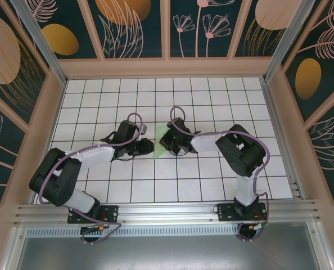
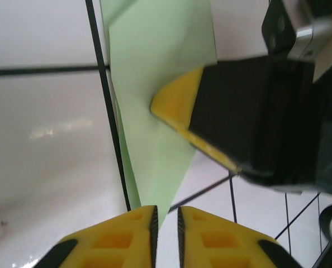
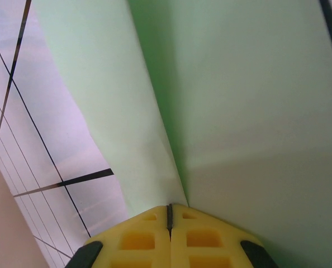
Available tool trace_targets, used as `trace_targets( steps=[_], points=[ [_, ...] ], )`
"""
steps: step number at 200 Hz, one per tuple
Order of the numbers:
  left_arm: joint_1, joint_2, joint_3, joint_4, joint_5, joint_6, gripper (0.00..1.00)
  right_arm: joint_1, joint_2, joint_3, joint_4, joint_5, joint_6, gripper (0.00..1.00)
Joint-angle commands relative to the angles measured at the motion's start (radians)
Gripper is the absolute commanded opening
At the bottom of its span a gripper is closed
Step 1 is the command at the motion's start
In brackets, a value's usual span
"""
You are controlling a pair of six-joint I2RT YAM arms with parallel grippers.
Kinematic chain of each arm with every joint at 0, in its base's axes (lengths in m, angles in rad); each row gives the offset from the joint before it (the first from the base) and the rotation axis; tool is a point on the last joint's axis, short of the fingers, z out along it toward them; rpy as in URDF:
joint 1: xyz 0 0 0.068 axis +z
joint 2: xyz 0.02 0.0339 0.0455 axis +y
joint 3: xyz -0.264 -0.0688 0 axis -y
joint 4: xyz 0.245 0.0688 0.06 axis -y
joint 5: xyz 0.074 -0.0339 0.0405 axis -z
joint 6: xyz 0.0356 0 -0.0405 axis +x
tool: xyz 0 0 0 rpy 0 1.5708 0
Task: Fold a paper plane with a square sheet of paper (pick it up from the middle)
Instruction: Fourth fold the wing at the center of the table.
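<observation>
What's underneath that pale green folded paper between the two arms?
Below the pale green folded paper you see the white table tiles, with a black grid line running along its left edge. Whatever lies directly beneath the sheet is covered.

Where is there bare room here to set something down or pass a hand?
Bare: the far tile rows of the table under the back wall, and the near tiles between the left arm's base and the right arm's base. Crowded: the middle, where the left gripper and right gripper meet at the green paper.

A robot lab cell: floral panels in aluminium frame enclose a white grid-tiled table carrying bolted arms.
</observation>
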Motion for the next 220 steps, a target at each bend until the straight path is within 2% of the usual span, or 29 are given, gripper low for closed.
trace_targets(
  steps=[1,33,79,151,220],
  points=[
    [0.010,0.088,0.049,0.061,-0.007,-0.007,0.16,-0.013,0.031,-0.037,-0.095,0.003,-0.055,0.00],
    [0.012,0.219,0.108,0.145,0.042,-0.029,0.08,-0.018,0.032,-0.032,-0.058,-0.043,-0.151,0.00],
    [0.028,0.279,0.149,0.146,-0.046,-0.027,0.04,-0.032,0.053,-0.017,-0.047,-0.100,-0.278,0.00],
    [0.040,0.326,0.169,0.173,-0.037,-0.027,0.03,-0.073,0.046,-0.008,-0.032,-0.145,-0.433,0.00],
    [0.046,0.389,0.201,0.192,-0.019,-0.040,0.04,-0.091,0.033,-0.006,-0.011,-0.195,-0.515,0.00]
  ],
)
